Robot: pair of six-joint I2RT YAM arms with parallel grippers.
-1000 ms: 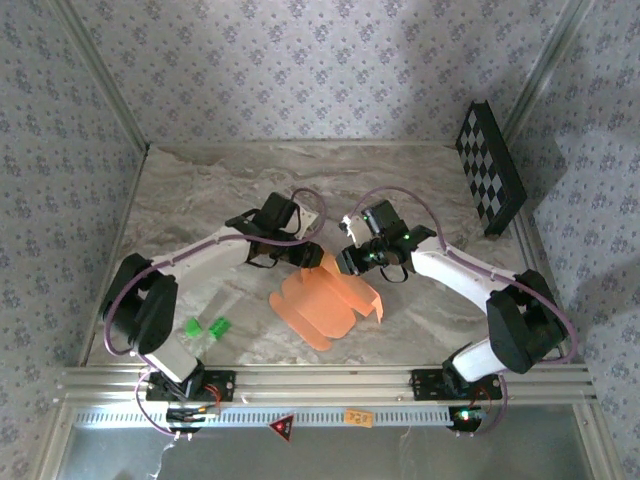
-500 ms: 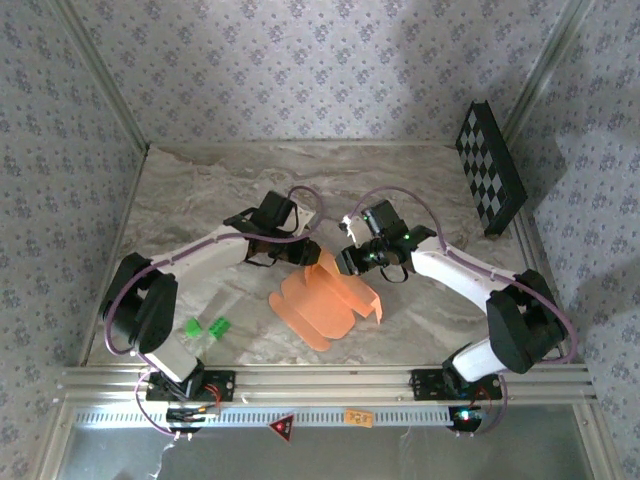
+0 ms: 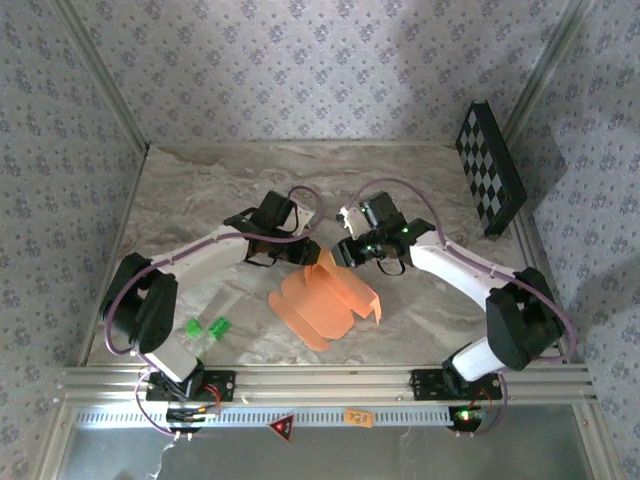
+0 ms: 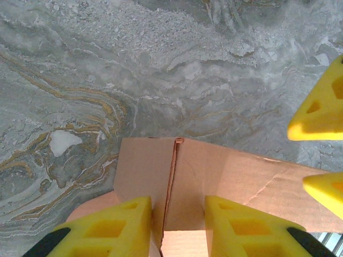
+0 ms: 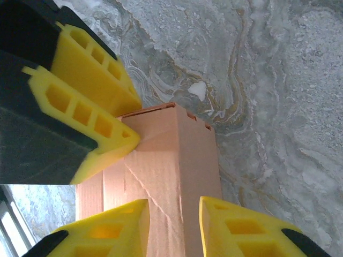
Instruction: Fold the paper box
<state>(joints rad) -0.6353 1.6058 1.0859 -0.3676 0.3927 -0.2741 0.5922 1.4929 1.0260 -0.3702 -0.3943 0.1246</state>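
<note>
Clamping the creased salmon-orange paper box (image 3: 325,300), your left gripper (image 4: 178,206) pinches its raised fold. Your right gripper (image 5: 174,206) is partly open at the box

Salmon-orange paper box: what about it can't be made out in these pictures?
- Top external: far edge of the salmon-orange paper box hidden under left gripper and right gripper; grip too small to judge.
- Left wrist: lower part cut off by bottom edge, covered by yellow fingers.
- Right wrist: left side behind left gripper's fingers.
</note>
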